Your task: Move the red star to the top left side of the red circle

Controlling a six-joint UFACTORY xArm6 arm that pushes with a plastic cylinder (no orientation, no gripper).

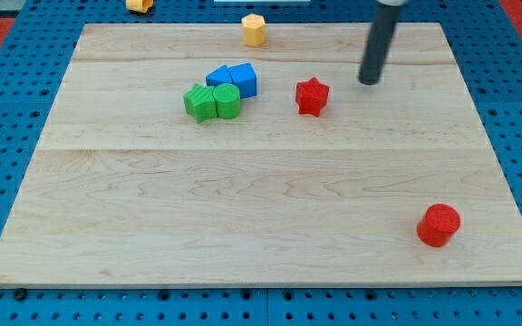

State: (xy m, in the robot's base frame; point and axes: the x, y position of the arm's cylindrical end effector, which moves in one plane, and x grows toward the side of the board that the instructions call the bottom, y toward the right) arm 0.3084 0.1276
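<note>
The red star (312, 96) lies on the wooden board (243, 226) a little above its middle, towards the view's right. The red circle (439, 225) sits near the board's bottom right corner, far below and to the right of the star. My tip (369, 81) is up and to the right of the red star, apart from it by a small gap. The dark rod rises from it out of the view's top.
Two blue blocks (234, 79) and two green blocks (212, 101) cluster to the left of the star, touching one another. A yellow block (255, 29) lies at the board's top edge. Another yellow block (138, 4) lies off the board at the view's top.
</note>
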